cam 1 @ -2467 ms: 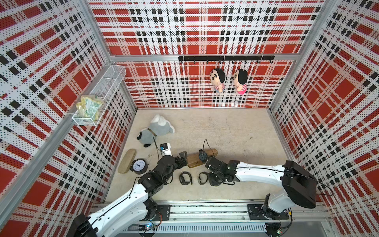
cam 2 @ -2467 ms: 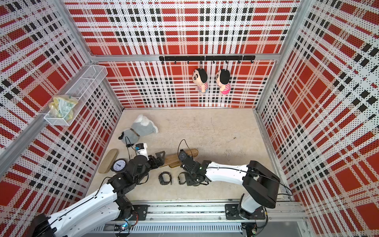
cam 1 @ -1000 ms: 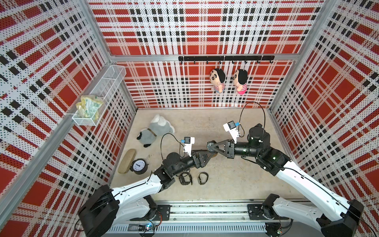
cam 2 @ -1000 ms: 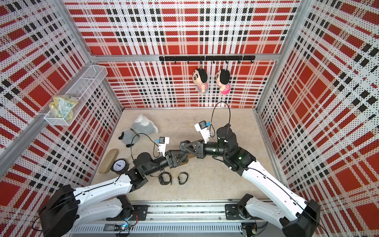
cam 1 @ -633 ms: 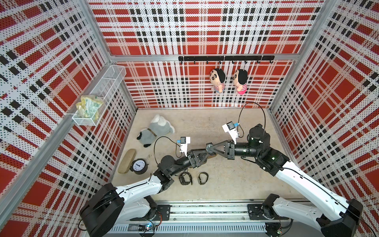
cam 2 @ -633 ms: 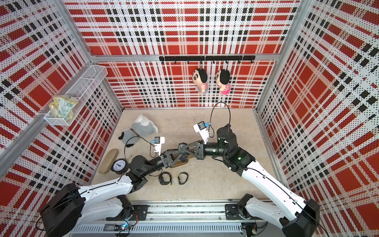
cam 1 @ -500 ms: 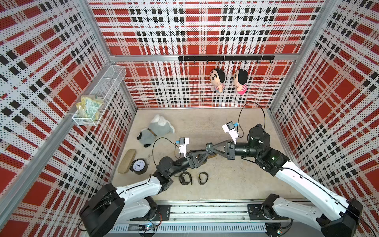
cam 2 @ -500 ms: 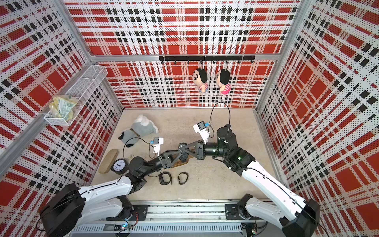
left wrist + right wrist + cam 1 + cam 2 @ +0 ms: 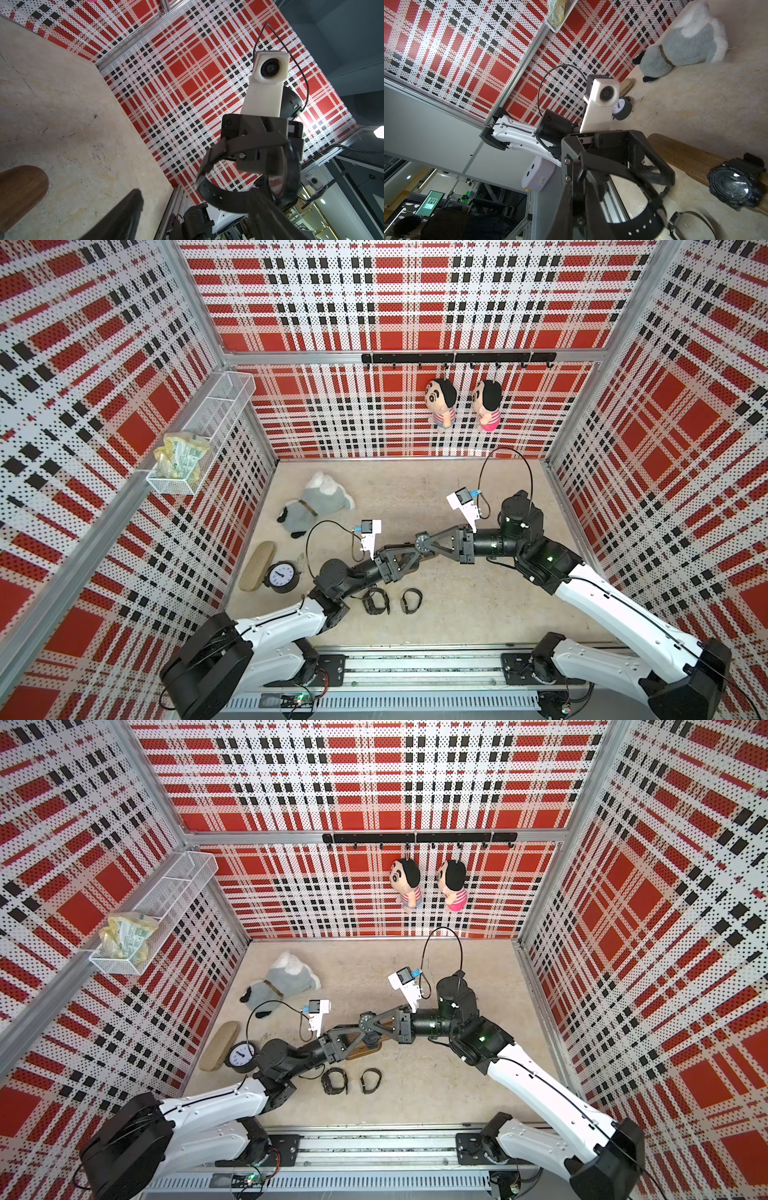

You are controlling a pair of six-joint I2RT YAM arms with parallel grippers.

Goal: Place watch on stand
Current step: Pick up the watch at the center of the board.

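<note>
The watch (image 9: 228,199) hangs in the air well above the stand (image 9: 368,1051), pinched by the right end effector (image 9: 428,546). The step in hand looks like handing it to the left end effector. Next, the strap loop likely needs threading over the bar's free end. The left end effector (image 9: 415,560), fingers spread wide, faces it tip to tip, and both arms reach high over the desk (image 9: 457,605).

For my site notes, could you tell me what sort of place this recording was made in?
Probably a robot test booth in a lab: red plaid pegboard walls, left arm and right arm mounted on one metal rail, and a monitor in the room beyond.
</note>
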